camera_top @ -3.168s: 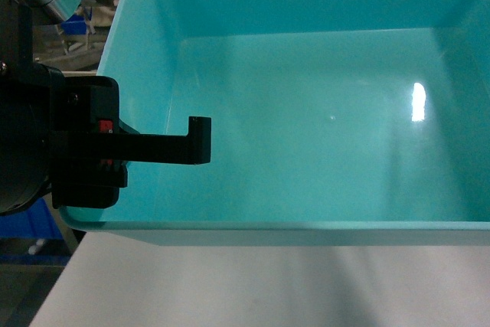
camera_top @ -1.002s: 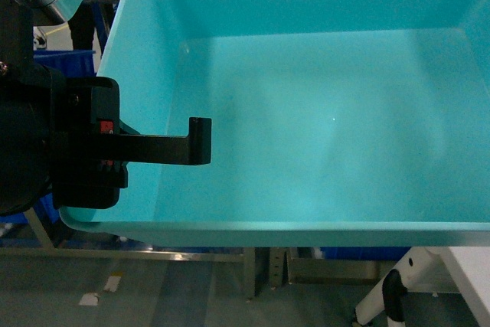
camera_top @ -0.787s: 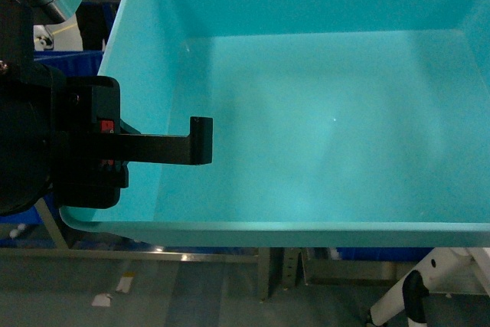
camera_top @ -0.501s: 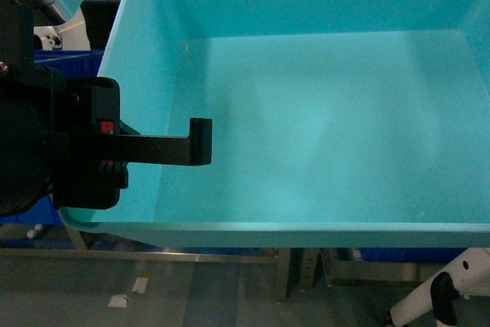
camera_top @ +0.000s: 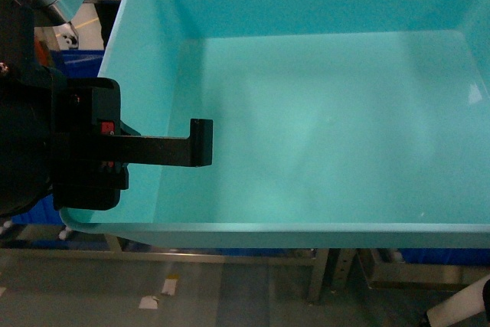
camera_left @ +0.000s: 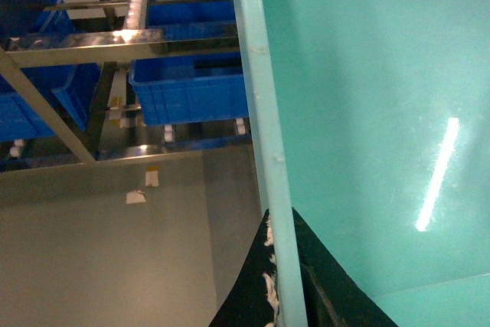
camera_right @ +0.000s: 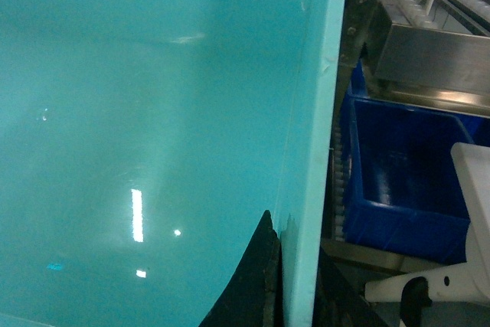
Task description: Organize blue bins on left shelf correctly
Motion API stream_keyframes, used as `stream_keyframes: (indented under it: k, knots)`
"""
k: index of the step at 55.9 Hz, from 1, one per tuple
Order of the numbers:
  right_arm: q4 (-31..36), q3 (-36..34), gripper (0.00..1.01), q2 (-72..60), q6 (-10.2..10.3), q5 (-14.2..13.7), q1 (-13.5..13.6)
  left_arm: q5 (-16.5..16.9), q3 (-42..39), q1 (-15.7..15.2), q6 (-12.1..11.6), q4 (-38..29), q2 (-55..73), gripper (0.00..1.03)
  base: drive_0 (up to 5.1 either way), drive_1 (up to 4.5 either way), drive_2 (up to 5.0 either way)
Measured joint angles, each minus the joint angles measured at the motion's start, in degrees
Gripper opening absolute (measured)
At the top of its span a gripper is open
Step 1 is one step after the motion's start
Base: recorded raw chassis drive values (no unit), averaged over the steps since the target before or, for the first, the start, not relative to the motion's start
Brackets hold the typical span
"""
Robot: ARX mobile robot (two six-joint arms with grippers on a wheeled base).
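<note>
One blue bin point(camera_top: 321, 112), a pale turquoise tub, fills the head view, open side toward me and held up off the floor. My left gripper point(camera_top: 157, 151) is shut on its left wall, with one black finger point(camera_top: 200, 142) hooked inside. In the left wrist view the left gripper point(camera_left: 283, 296) pinches the bin's rim point(camera_left: 260, 112) between both fingers. My right gripper point(camera_right: 298, 289) is shut on the opposite wall point(camera_right: 314, 112). The left shelf point(camera_left: 84, 44) of steel rails and white rollers stands beyond the bin.
Royal-blue crates point(camera_left: 191, 89) sit on the shelf's lower tier, and another point(camera_right: 406, 181) lies right of the bin under a steel rail point(camera_right: 436, 51). A white robot part point(camera_right: 429, 281) is below it. Grey floor with paper scraps point(camera_left: 138, 197) lies underneath.
The white table under the bin gave way to floor and steel frame, and that background has kept sliding right. The bin and both grips hold the same place in view.
</note>
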State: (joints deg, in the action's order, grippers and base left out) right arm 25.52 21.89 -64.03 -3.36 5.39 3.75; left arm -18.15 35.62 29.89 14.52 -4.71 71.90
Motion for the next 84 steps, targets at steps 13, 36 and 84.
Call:
stream_keyframes:
  k: [13,36,84]
  knots:
    - [0.0,0.0,0.02,0.0,0.1,0.0,0.0,0.0,0.0,0.0,0.0,-0.1,0.0,0.02,-5.0,2.43,2.4]
    - [0.0,0.0,0.02,0.0,0.1,0.0,0.0,0.0,0.0,0.0,0.0,0.1,0.0,0.02,-3.7,1.80,1.8]
    - [-0.2,0.0,0.02,0.0,0.2,0.0,0.0,0.0,0.0,0.0,0.0,0.0,0.0,0.02,0.0,3.63,-3.6]
